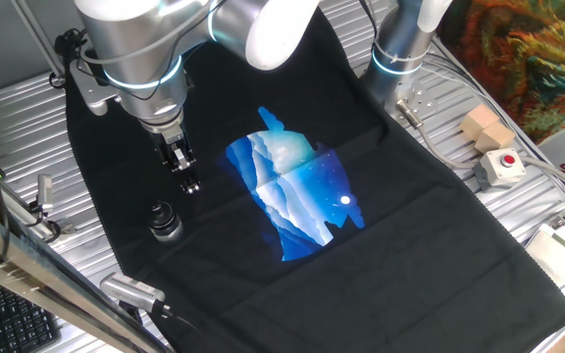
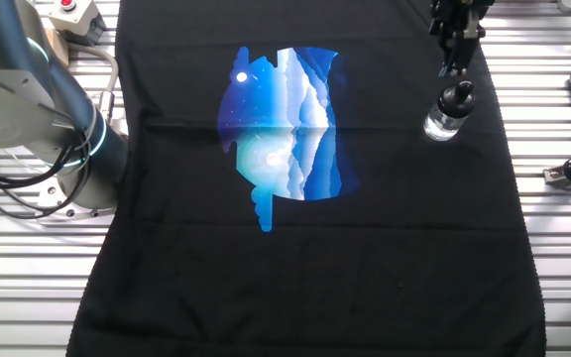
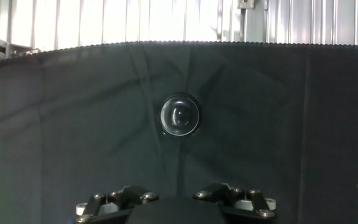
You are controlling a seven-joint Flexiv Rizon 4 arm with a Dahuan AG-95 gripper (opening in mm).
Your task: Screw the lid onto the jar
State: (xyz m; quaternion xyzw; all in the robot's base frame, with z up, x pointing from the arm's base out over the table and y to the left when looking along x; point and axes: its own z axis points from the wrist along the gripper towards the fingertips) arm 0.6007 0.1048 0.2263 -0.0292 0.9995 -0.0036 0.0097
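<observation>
The jar (image 1: 165, 224) stands upright on the black cloth (image 1: 381, 206) that covers the bench (image 1: 27, 127), toward the cloth's edge and well apart from the blue print (image 1: 292, 196) in the middle. The lid (image 2: 457, 94) already sits on top of the jar, dark above the clear glass. The end effector (image 1: 190, 182) hangs in the air near the jar, off to one side of it and touching nothing; it holds nothing.

By this showing the lid is placed, and the arm is clear of it. Whether the lid is screwed fully down or only resting on the thread, no view can tell. If it is loose, the turning is what is left; if tight, the task is as good as done.

One fixed view shows the jar small and dark, lid and glass hard to part. The other fixed view shows it from the side: clear body, dark cap, and the fingers (image 2: 451, 55) above and beyond. The hand view looks down on the lid as a round disc with a glint, with only the finger bases at the bottom edge; how far the fingers stand apart I cannot tell from any view.
</observation>
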